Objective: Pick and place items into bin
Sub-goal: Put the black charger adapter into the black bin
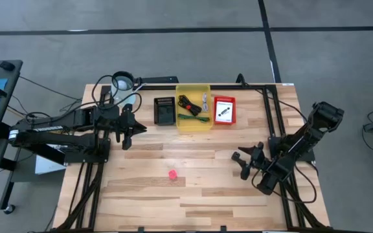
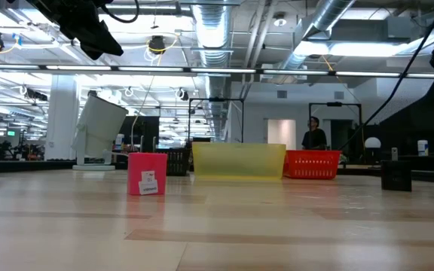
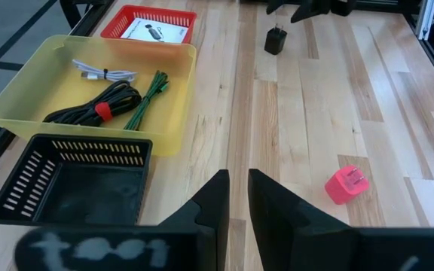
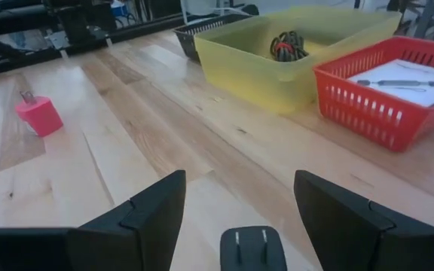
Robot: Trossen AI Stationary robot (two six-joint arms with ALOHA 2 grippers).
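- Left end effector (image 3: 236, 199), fingers nearly pressed together, empty, above plank counter (image 1: 206, 194).
- Right end effector (image 4: 236, 207) spread over black plug (image 4: 252, 251).
- Pink cube (image 1: 172, 174) alone mid-counter.

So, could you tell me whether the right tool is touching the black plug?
Apart: the right wrist view shows the black plug between the open right tool's fingers, clear of both.

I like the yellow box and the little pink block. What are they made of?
The yellow bin looks like see-through plastic: its smooth walls let light through. The pink block looks like hard matte plastic with two shiny prongs, probably metal, so it seems to be a plug.
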